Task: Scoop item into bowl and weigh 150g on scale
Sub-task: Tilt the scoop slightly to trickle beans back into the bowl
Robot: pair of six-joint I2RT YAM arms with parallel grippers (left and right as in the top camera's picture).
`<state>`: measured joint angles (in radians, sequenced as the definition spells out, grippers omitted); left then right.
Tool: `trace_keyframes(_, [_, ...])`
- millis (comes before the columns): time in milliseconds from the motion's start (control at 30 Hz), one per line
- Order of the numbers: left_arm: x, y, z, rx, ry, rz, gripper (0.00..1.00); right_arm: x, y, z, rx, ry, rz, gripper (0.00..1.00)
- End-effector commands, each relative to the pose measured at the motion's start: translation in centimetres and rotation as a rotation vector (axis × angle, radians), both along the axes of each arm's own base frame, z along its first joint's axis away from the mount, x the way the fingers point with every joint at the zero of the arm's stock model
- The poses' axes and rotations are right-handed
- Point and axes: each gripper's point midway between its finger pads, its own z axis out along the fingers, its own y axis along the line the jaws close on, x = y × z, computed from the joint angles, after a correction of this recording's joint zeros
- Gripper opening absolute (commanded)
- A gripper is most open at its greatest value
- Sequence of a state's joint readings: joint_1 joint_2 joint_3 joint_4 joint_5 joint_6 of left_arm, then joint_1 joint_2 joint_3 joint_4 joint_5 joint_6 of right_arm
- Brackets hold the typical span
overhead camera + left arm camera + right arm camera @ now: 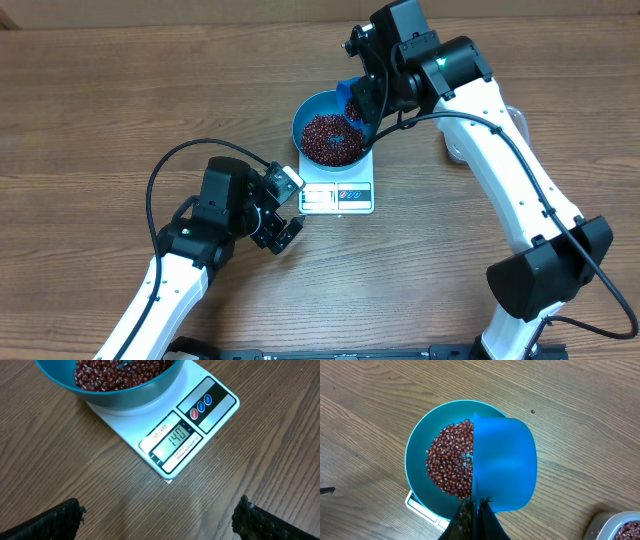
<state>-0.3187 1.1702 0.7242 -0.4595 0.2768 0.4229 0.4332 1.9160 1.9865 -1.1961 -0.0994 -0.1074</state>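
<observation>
Beans (330,138) — a loose maroon heap — fill the blue bowl (303,115), which sits on the rear part of the white scale (337,197), its rim overhanging the scale's back edge. The scale's front strip carries a display that reads 140 in the left wrist view, with three round buttons just beside it. Above the scale, the right tool (474,510) is clamped tight on the handle of a small blue scoop (505,460). The scoop hangs over the bowl's right half with its smooth outer side turned toward the wrist camera, so what is inside it cannot be seen. The left tool (160,519) hovers just in front of the scale's display edge, fingers spread wide and gripping nothing, over the wooden surface (100,100). To the right of the scale, well apart from it, a clear plastic tub (619,527) holding more beans shows in the corner of the right wrist view — and a single stray bean (532,411) lies on the surface beyond the scale.
</observation>
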Motion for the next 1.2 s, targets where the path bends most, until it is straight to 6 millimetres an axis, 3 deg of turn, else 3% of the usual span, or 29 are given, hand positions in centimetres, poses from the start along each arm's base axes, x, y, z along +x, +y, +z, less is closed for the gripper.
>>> trace_keyframes(0, [-0.1, 0.1, -0.4, 0.012, 0.005, -0.011, 1.0, -0.1, -0.1, 2.5, 0.012, -0.067, 0.003, 0.04])
trace_keyframes(1033, [-0.1, 0.1, -0.4, 0.012, 0.005, -0.011, 1.0, -0.3, 0.2, 2.4, -0.046, -0.103, 0.069, 0.04])
trace_keyframes(1167, [-0.1, 0.1, -0.4, 0.012, 0.005, -0.011, 1.0, -0.9, 1.2, 2.5, 0.011, -0.079, 0.104, 0.04])
